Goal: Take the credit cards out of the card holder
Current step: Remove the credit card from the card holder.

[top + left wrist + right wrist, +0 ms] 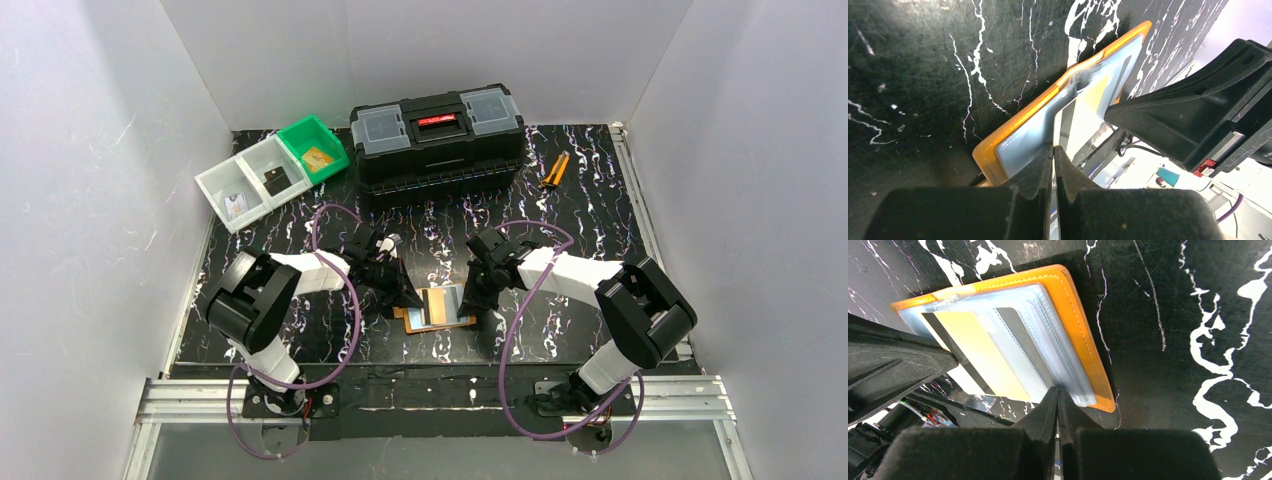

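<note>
Between both arms' closed jaws lies the open card holder point(437, 307).

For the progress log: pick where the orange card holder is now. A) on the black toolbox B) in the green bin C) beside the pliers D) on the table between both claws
D: the card holder lies on the table, left claw and right claw at its sides.
</note>
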